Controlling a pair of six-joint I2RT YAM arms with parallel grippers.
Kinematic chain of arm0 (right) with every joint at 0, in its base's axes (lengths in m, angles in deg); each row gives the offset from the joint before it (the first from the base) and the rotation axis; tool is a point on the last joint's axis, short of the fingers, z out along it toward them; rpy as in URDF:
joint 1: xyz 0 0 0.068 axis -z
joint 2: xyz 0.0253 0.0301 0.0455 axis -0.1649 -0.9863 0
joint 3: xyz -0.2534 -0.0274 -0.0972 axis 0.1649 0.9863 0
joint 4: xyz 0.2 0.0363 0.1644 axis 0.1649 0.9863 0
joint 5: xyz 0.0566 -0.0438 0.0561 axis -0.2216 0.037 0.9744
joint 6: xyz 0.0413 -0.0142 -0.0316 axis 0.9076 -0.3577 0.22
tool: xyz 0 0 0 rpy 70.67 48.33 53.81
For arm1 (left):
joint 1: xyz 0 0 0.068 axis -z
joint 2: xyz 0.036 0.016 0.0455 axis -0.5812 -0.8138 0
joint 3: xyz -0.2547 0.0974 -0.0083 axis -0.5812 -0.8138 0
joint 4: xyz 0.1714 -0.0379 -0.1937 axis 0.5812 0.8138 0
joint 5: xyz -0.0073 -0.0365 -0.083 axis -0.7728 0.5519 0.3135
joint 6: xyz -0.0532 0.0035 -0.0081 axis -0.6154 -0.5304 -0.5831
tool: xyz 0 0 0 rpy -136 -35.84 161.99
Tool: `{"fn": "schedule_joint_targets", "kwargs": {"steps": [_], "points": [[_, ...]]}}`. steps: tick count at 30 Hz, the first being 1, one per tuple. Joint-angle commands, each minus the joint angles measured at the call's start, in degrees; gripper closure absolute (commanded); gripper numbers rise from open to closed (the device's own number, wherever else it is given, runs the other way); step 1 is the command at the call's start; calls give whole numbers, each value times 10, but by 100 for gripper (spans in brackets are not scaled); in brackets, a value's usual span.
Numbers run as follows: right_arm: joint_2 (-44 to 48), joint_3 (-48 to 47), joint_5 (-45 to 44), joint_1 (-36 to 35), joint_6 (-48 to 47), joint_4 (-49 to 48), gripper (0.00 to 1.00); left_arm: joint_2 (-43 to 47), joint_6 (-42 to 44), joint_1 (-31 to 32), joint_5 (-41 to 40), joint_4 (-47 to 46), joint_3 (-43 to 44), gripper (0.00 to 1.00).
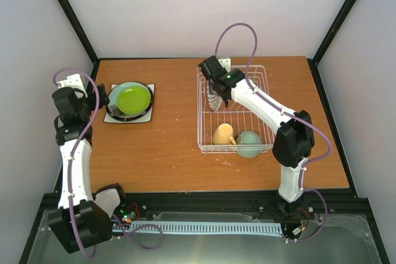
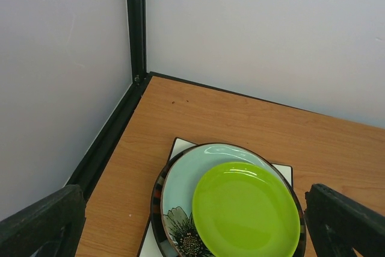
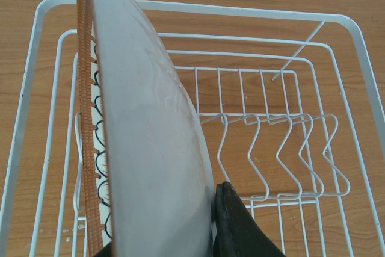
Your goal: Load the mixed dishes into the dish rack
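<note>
The right gripper point(image 1: 217, 96) is gripping a patterned plate point(image 3: 144, 148) upright at the dish rack's point(image 3: 240, 11) far left. The left gripper point(image 2: 192, 227) is hanging open.

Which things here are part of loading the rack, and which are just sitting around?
Part of the job:
- dish rack
- yellow mug and mint-green bowl, in the rack
- brown-rimmed plate, held on edge by the right gripper
- lime-green plate, pale green plate and white square plate, stacked
- left gripper, open

Just there:
- purple cables
- black frame post
</note>
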Motion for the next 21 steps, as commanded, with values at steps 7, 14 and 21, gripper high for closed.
{"fn": "schedule_joint_targets", "kwargs": {"steps": [7, 14, 21], "points": [[-52, -53, -22, -29, 11, -9, 97, 3, 17, 15, -28, -3, 18, 0], [-75, -78, -58, -59, 1, 27, 97, 8, 21, 22, -35, -6, 10, 0], [-86, -85, -94, -76, 9, 64, 97, 14, 27, 27, -46, -7, 4, 0]]}}
